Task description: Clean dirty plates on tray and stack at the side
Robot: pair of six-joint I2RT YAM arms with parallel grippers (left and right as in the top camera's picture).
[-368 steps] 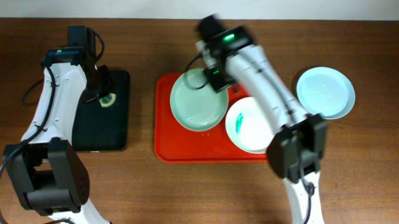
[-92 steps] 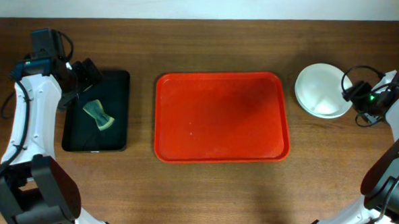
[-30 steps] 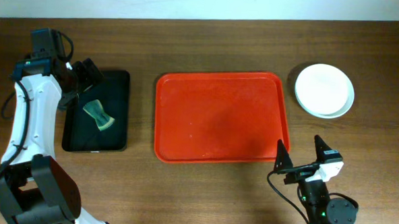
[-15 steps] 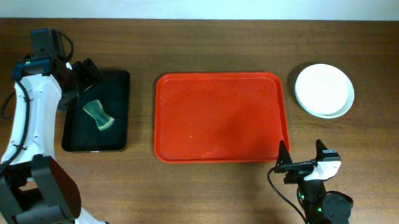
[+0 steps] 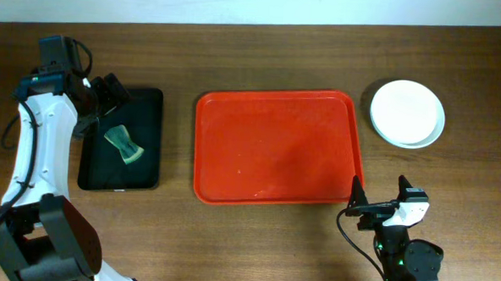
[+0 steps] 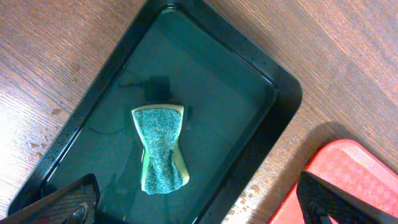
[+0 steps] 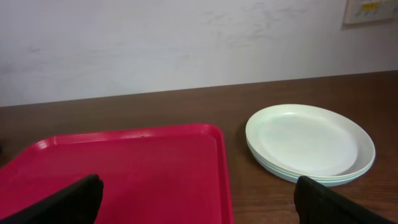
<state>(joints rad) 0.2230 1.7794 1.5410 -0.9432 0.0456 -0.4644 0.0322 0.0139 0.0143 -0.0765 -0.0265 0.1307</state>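
Note:
The plates (image 5: 407, 112) sit stacked on the bare table to the right of the orange-red tray (image 5: 276, 147), white on top; the right wrist view shows the stack (image 7: 310, 142) beside the tray (image 7: 124, 168), which carries nothing. My right gripper (image 5: 378, 197) hovers by the tray's near right corner, open, its fingertips (image 7: 71, 199) wide apart with nothing between. My left gripper (image 5: 102, 98) hangs open over the black tray's far left corner, above a teal sponge (image 6: 160, 147).
A black tray (image 5: 122, 138) with a wet sheen lies left of the orange-red one and holds the sponge (image 5: 124, 144). Water drops (image 6: 249, 191) dot the wood between the two trays. A pale wall (image 7: 186, 37) stands behind the table.
My right arm has barely moved over the last second. The left arm, plates and sponge have not moved.

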